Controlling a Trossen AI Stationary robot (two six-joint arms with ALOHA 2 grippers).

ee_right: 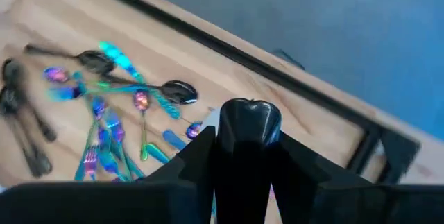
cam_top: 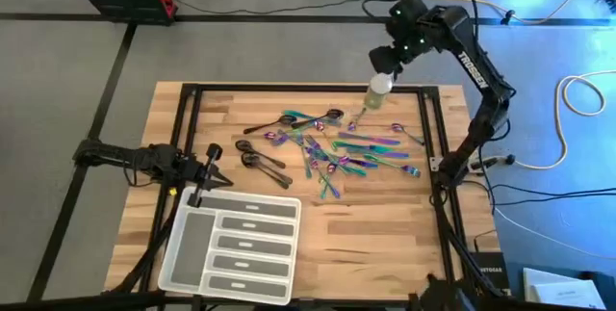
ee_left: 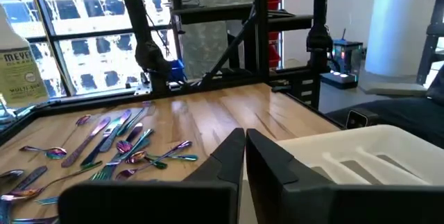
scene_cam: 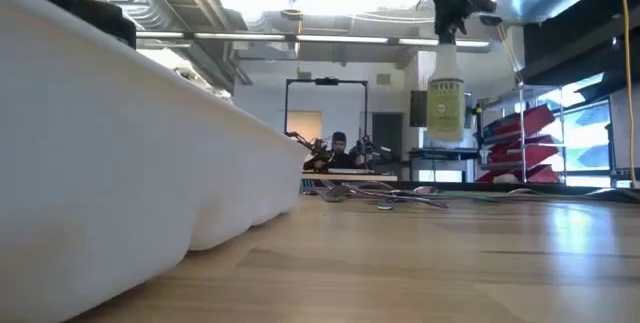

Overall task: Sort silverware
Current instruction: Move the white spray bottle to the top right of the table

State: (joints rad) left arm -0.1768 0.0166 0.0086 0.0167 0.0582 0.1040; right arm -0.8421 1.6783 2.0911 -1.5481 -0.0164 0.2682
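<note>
Translucent spray bottle (cam_top: 378, 90) hangs pinched in the right gripper (cam_top: 385, 60), far right, seemingly clearing the silverware (cam_top: 332, 147); left gripper (cam_top: 214, 163) pressed together.

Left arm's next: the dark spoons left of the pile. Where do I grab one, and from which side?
Take a dark spoon mid-handle, from straight above, fingers across the handle: it lies flat, slim there and clear of the iridescent pile. The left gripper sits closest.
</note>
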